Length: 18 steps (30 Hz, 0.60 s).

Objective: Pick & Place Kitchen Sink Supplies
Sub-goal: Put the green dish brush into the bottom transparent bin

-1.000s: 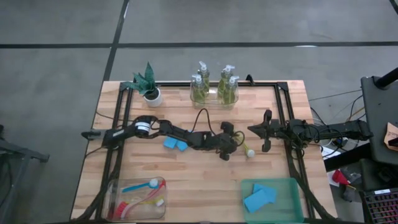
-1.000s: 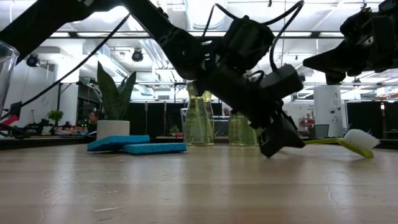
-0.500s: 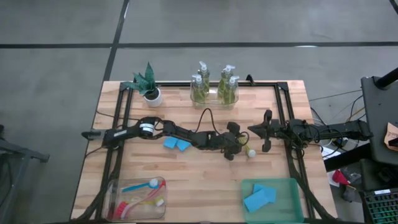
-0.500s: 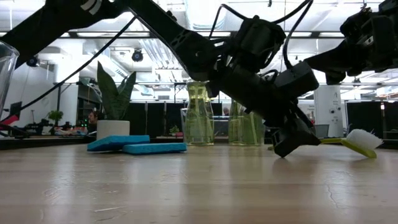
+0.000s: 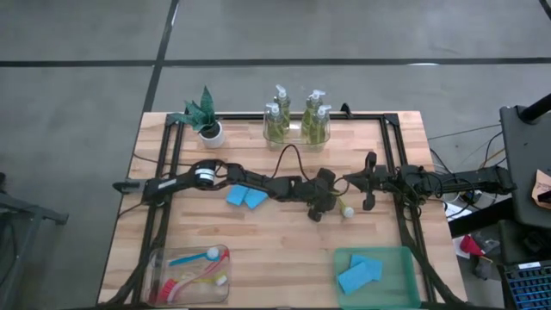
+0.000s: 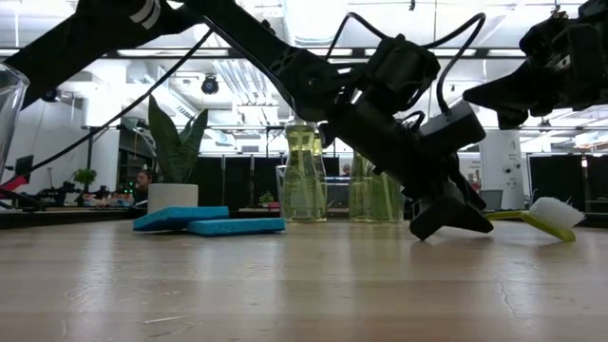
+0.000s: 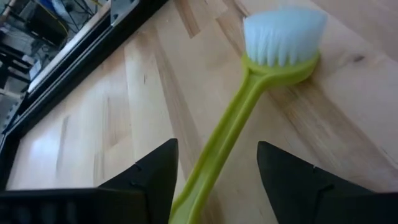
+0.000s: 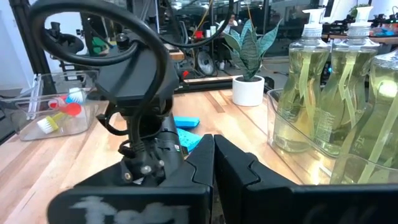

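Left gripper (image 5: 331,207) is down low at mid-table, tips almost on the wood, fingers spread with nothing clamped between them. The yellow-green dish brush (image 7: 249,99) lies flat on the table (image 5: 258,250), and the left wrist view shows the key line-up: its handle runs straight out from between the two fingers, lengthwise along the gripper's own reach, with the white bristle head at the far end, ahead of the tips. So the middle of the handle sits in the gap, and the fingers flank it on either side without visibly pinching it. Judging by that, closing here should catch the handle near its middle. Right gripper (image 5: 368,181) hovers shut well above the table, clear of the brush head, and the left is the one lined up on it.
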Available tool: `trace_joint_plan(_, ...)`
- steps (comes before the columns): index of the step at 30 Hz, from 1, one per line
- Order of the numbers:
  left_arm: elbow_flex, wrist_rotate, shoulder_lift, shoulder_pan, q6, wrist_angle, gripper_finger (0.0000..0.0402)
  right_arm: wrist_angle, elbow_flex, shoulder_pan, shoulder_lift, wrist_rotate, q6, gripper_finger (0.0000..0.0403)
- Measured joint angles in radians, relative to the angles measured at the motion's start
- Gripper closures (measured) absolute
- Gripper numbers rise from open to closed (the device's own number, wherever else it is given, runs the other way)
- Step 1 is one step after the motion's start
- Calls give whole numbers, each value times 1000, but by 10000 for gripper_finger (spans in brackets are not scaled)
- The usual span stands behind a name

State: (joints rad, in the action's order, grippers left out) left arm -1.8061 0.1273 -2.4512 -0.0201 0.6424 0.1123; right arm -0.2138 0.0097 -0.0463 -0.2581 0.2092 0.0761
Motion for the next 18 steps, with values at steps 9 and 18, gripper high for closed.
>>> trace_joint_plan(9, 3, -47, -5, 33, -74, 8, 253, 0, 0, 0, 0, 0, 0, 394)
trace_joint_plan(18, 10, -87, -5, 43, -137, -34, 382, 0, 0, 0, -1, 0, 0, 394)
